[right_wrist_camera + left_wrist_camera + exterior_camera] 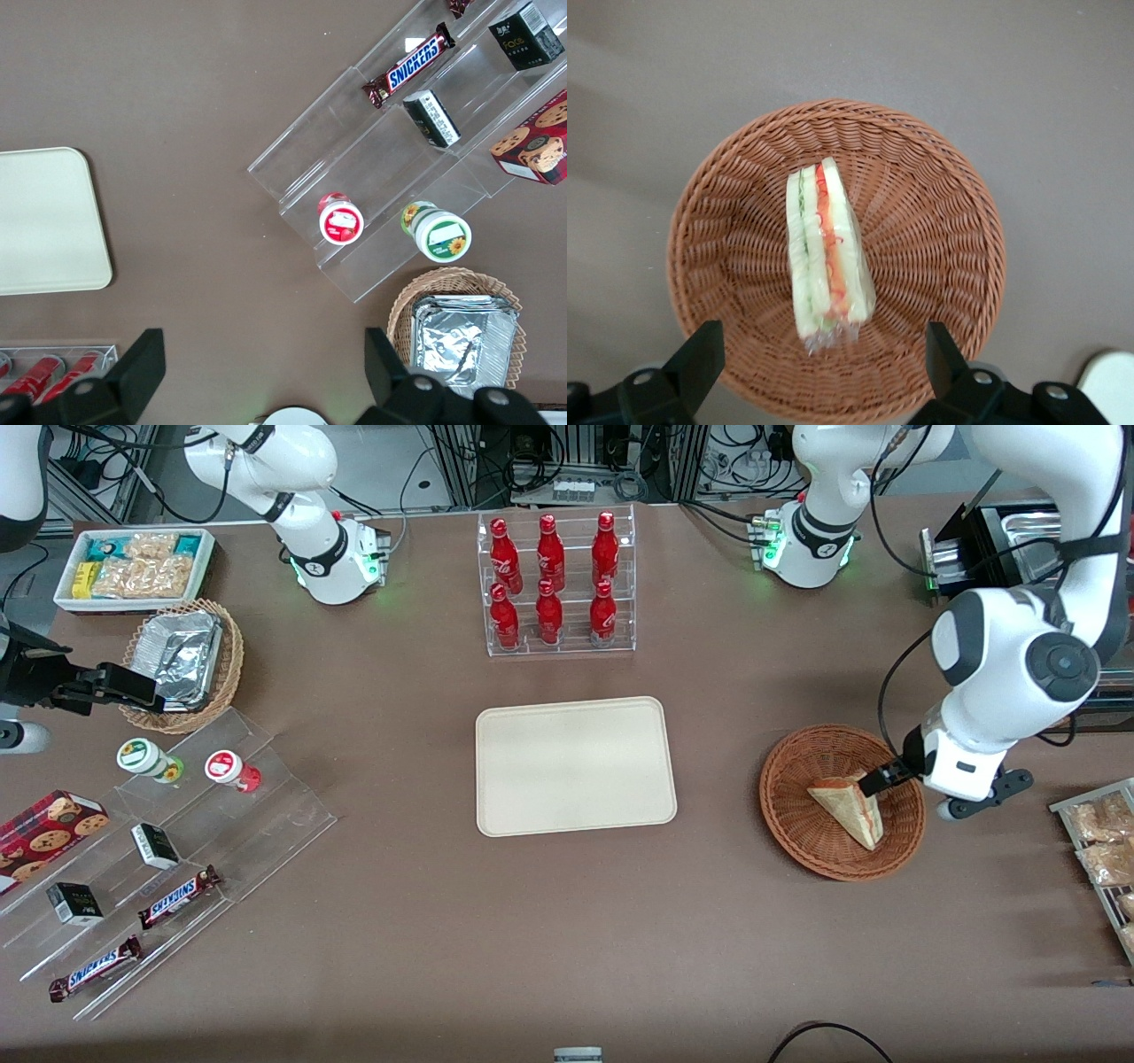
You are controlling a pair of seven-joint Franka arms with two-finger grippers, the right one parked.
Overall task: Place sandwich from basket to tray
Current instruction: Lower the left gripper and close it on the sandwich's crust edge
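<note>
The sandwich (850, 808), a pale bread wedge in clear wrap, lies in the reddish-brown woven basket (793, 815) toward the working arm's end of the table. In the left wrist view its red and green filling (824, 252) shows along the cut edge, resting on the basket's (921, 221) floor. My gripper (873, 784) hovers over the basket's rim, open, its black fingers (700, 354) spread wide apart with nothing between them. The gripper (822, 354) is still well above the sandwich, not touching it. The cream tray (576, 766) lies flat and bare at mid-table, with its corner (44, 221) in the right wrist view.
A clear rack of red bottles (554, 584) stands farther from the front camera than the tray. A wire rack of packets (1103, 841) sits beside the basket at the table's edge. Toward the parked arm's end are acrylic snack steps (159, 850), a foil-filled tan basket (182, 660) and a white bin (133, 567).
</note>
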